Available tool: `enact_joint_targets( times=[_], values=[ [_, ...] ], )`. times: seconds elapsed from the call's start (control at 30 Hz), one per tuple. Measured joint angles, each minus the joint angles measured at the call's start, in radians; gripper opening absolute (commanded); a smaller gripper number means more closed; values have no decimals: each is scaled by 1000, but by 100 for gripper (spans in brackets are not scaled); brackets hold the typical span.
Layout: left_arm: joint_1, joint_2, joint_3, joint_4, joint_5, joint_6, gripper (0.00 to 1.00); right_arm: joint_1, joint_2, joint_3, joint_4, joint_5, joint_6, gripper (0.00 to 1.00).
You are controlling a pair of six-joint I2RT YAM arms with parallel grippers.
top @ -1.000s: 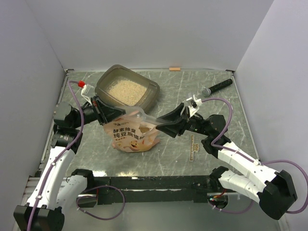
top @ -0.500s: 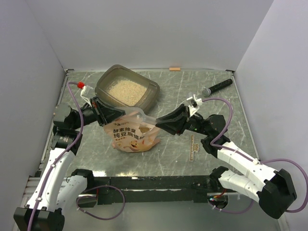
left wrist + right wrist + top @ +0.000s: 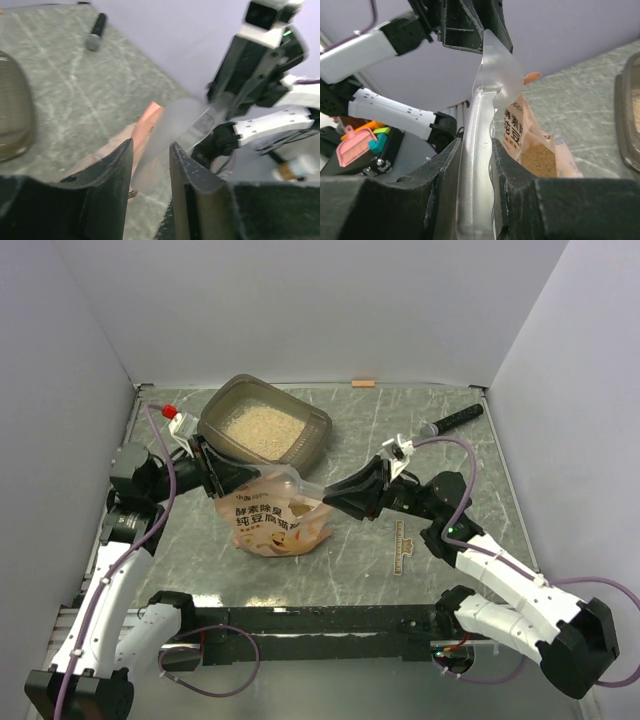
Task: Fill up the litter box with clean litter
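Two claws, half a grip: my right claw (image 3: 476, 150) pinches the clear plastic scoop, my left claw (image 3: 150, 150) sits parted around that scoop, and the pouch, standing just beside the litter box (image 3: 312, 443), could slump and spill litter (image 3: 537, 165).

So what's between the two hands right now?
A clear plastic scoop runs from the left hand to the right hand. Clearest in the top view; the right wrist view shows it too.

Cannot resolve the top of the pouch (image 3: 150, 120), smeared by blur; shows only a cropped sliver of the litter box (image 3: 12, 110).
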Motion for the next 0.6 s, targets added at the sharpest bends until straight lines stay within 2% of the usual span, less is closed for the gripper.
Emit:
enact_joint_targets(
  times=[0.07, 0.3, 0.6],
  values=[
    [-5, -4, 29, -68, -36, 72, 47, 0, -26, 38, -84, 15, -28, 0],
    [-35, -68, 40, -206, -152, 269, 57, 0, -163, 189, -408, 121, -155, 0],
    [-202, -90, 48, -344, -345, 587, 66, 0, -315, 330, -748, 222, -275, 0]
  ],
)
